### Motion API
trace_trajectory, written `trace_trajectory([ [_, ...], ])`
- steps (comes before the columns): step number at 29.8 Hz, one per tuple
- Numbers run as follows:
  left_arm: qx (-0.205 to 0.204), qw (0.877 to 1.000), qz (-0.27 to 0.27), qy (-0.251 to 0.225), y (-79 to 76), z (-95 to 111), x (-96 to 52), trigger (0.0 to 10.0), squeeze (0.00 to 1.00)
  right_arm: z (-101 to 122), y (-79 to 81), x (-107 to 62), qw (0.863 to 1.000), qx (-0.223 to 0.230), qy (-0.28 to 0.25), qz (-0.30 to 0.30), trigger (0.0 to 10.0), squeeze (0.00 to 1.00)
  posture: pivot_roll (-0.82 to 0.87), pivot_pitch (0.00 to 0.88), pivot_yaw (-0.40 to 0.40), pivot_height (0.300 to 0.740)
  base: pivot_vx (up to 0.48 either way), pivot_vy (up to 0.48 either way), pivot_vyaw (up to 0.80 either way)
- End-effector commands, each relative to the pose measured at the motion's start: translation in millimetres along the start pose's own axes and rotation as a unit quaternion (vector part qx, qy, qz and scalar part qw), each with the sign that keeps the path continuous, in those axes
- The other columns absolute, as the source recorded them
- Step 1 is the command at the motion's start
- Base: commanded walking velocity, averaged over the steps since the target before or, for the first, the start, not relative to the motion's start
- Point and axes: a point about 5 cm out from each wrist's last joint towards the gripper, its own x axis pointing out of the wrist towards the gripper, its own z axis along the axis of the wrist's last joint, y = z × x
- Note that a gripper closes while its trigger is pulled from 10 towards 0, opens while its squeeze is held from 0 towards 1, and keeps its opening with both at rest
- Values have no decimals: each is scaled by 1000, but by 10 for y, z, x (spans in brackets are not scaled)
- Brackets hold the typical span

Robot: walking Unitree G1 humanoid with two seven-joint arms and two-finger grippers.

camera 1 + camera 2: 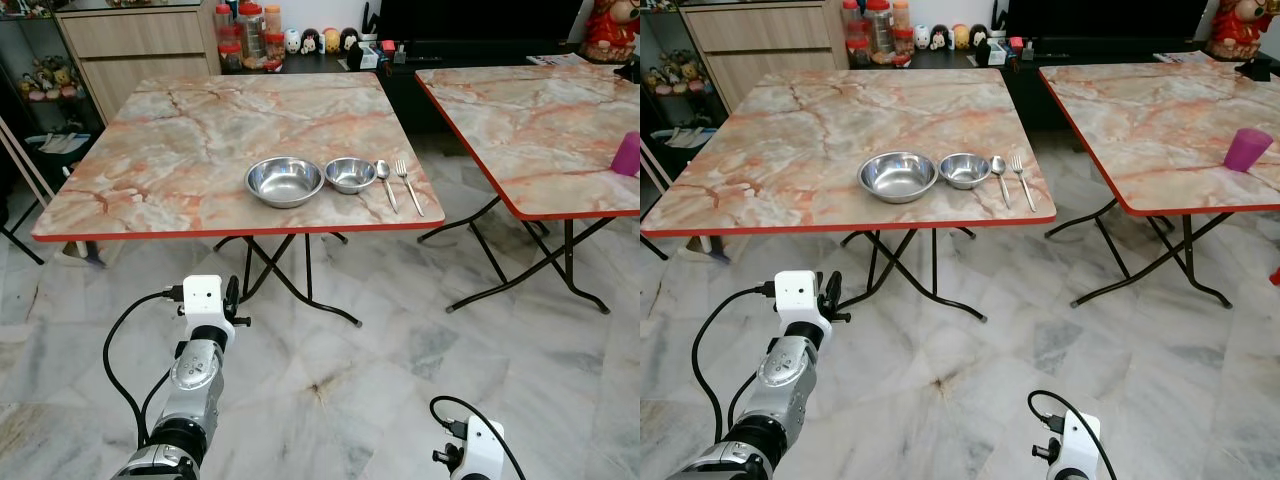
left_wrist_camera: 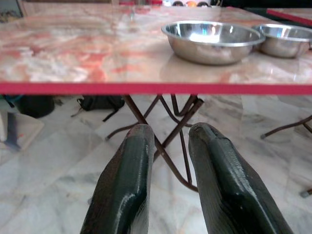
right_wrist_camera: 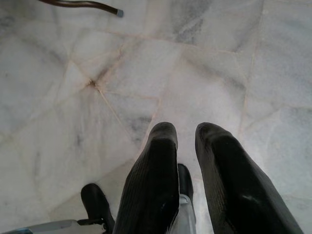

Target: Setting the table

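I judge the setting mostly laid, with perhaps only a cup lacking; on the near table (image 1: 150,150), left to right along its front edge, I count one big bowl (image 1: 284,181), one small bowl (image 1: 350,174), one spoon (image 1: 385,182), one fork (image 1: 407,184); one purple cup (image 1: 1246,149) stands on the table beyond; my left pincer (image 2: 168,146), narrow and empty, sits below the near table's edge; my right pincer (image 3: 186,141), narrow, empty, points floorward.

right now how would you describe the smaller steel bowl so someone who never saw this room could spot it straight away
Find the marble-patterned folding table with the red edge, directly ahead of the robot. Near its front edge lies a row of tableware: a large steel bowl, the smaller steel bowl, a spoon and a fork. It is the second item from the left, rounder and narrower than its neighbouring bowl, with the spoon just right of it.
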Motion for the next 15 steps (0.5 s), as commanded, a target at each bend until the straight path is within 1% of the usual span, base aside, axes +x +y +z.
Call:
trace_trajectory([
  [1,-4,1000,2,-4,7,59,58,10000,0,25,-13,2,1000,-2,-8,-3,10000,0,-40,0,21,740,349,0,0],
  [2,-4,1000,3,-4,12,66,66,10000,0,29,-19,2,1000,-8,-10,-5,10000,0,-42,0,22,740,356,0,0],
  [5,-5,1000,4,-8,14,94,86,10000,0,34,-6,5,1000,-13,-9,0,10000,0,-42,0,22,740,360,0,767],
  [7,-5,1000,3,-10,16,112,98,10000,0,44,2,7,1000,-8,-11,0,10000,0,-43,0,23,740,360,0,581],
  [15,-7,1000,-2,-19,5,171,139,10000,0,56,2,10,1000,-8,-12,0,10000,0,-48,0,28,740,367,0,0],
])
